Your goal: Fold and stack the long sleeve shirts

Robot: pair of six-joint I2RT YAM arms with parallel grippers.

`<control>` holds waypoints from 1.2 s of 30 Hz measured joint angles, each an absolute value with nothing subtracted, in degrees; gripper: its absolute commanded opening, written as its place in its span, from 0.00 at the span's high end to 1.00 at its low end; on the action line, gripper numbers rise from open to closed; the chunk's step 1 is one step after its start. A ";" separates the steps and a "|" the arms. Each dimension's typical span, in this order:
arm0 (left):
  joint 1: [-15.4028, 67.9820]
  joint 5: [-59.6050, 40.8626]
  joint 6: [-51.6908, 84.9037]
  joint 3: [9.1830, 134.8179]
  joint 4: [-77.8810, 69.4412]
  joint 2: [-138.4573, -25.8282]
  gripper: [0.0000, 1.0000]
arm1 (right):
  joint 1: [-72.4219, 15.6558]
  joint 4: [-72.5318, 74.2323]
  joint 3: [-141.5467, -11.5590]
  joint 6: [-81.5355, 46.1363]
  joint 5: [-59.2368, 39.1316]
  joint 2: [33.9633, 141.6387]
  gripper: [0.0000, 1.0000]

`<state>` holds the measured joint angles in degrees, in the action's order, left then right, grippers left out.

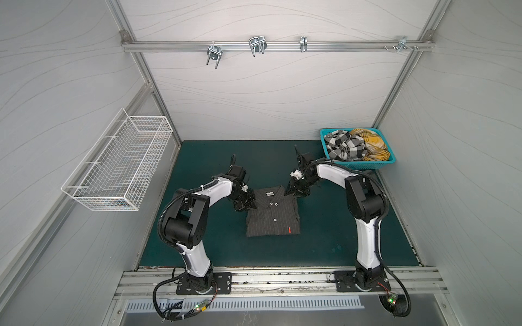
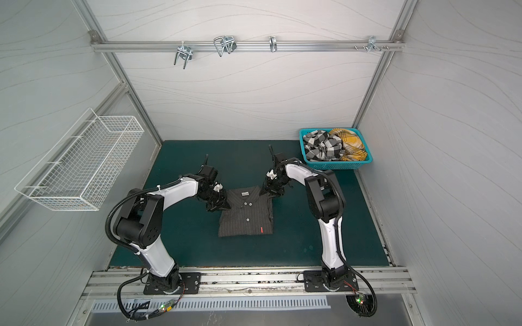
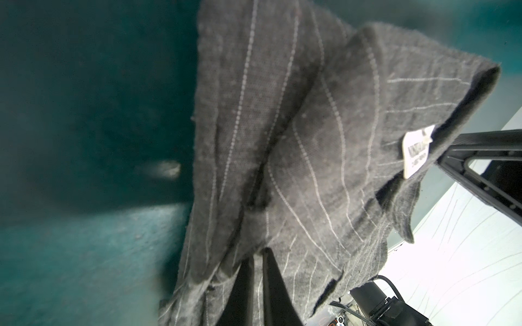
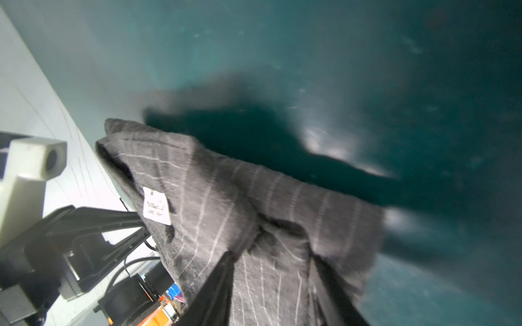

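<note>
A charcoal grey pinstriped shirt lies folded, collar to the back, on the teal mat in both top views. My left gripper sits at its left shoulder. In the left wrist view this gripper is shut on a fold of the grey cloth. My right gripper is at the right shoulder. In the right wrist view its jaws stand apart with the grey cloth lying between them. A black-and-white checked shirt and a mustard plaid shirt lie crumpled in the basket.
The teal lattice basket stands at the mat's back right corner, just behind my right arm. A white wire basket hangs on the left wall. Metal hooks hang from a rail on the back wall.
</note>
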<state>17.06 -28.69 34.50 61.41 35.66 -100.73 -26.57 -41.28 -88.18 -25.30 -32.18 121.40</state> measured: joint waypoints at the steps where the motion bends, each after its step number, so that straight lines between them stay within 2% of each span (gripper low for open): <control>1: 17.06 -28.67 34.50 61.45 35.70 -100.77 0.89 | -26.79 -40.95 -88.23 -25.50 -32.38 121.49 0.70; 6: 17.06 -28.40 34.41 61.93 36.18 -100.77 0.90 | -27.11 -39.97 -88.16 -26.35 -32.73 121.54 0.91; 9: 17.06 -28.14 34.22 62.04 36.21 -100.77 0.90 | -26.98 -39.44 -87.50 -27.09 -32.34 120.79 0.97; 18: 17.06 -27.97 34.15 62.08 36.60 -100.77 0.89 | -26.63 -39.44 -82.41 -27.88 -27.31 110.39 1.00; 36: 17.47 -28.29 34.30 61.23 35.44 -102.00 0.89 | -22.76 -36.86 -72.20 -27.62 -21.80 108.68 1.00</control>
<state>17.47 -28.29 34.30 61.23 35.44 -102.00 -22.76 -36.86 -72.20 -27.62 -21.80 108.68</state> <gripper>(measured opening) 0.106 0.047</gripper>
